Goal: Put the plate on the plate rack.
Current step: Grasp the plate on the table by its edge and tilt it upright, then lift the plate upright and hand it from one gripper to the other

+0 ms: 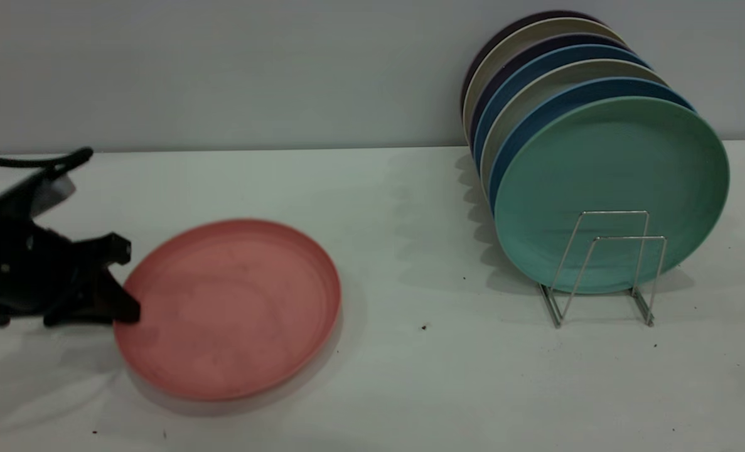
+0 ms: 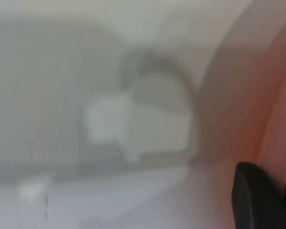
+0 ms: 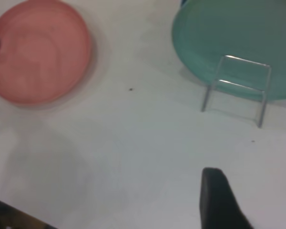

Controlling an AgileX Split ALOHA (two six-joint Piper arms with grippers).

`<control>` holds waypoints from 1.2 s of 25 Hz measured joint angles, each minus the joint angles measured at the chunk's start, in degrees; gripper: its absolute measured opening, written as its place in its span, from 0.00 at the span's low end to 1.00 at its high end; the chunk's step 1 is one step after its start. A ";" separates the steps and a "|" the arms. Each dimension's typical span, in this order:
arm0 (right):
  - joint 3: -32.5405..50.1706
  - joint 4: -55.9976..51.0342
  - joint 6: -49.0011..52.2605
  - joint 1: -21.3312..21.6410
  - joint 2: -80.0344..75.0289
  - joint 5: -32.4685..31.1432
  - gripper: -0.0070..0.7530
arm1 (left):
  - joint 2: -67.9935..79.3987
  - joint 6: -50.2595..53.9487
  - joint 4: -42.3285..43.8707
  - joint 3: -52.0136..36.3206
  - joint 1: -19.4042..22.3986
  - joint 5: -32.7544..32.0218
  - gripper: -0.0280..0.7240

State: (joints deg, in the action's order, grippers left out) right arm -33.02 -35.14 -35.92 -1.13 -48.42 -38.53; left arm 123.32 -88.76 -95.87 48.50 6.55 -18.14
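- The pink plate (image 1: 231,307) is held tilted by the left tool, low over the white desk (image 1: 410,376), well apart from the plate rack (image 1: 604,270).
- The left tool (image 1: 121,282) is at the plate's near edge, low over the desk. One finger sits above the rim and one touches the edge lower down, so it looks squeezed shut on the rim.
- The right tool (image 3: 250,200) hangs above the desk, away from both things. Its two dark fingers are far apart, so it holds nothing.
- The rack is nearly full. A green plate (image 1: 611,188) stands in front, with blue plates (image 1: 535,81) and pale ones behind it. Only the two front wire loops look free.
- What could go wrong: the plate is flat and thin, so the left tool may slide off the rim.
- The pink plate could also bump the green plate, or miss the thin wire loops and tip over.
- Hard to see: the left wrist view is very foggy and shows only a pink edge and one dark finger.
- The left arm is cut off at the side, and the plates hide the back of the rack.
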 joint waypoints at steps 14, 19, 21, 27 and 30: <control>0.00 -23.32 -17.77 0.00 -10.54 -0.86 0.51 | -4.79 -27.46 -4.80 2.21 0.00 -18.69 0.06; 0.00 -34.65 -30.63 0.00 -19.47 -0.02 0.51 | -5.26 -25.85 -4.35 2.21 -1.33 -23.16 0.06; 0.00 -37.73 -34.30 0.00 -22.29 0.11 0.51 | -5.53 -25.44 -4.33 2.21 -2.78 -23.10 0.06; -0.23 -46.63 -44.98 0.00 -30.99 0.05 0.51 | -5.83 -23.09 -4.38 3.49 -10.77 -21.46 0.06; -0.28 -49.77 -49.16 0.00 -35.16 0.05 0.51 | -5.83 -21.11 -4.38 5.15 -14.16 -20.50 0.06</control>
State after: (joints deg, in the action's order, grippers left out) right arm -33.30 -84.91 -85.08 -1.13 -83.58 -38.48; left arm 117.49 -109.87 -100.25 53.65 -7.62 -38.65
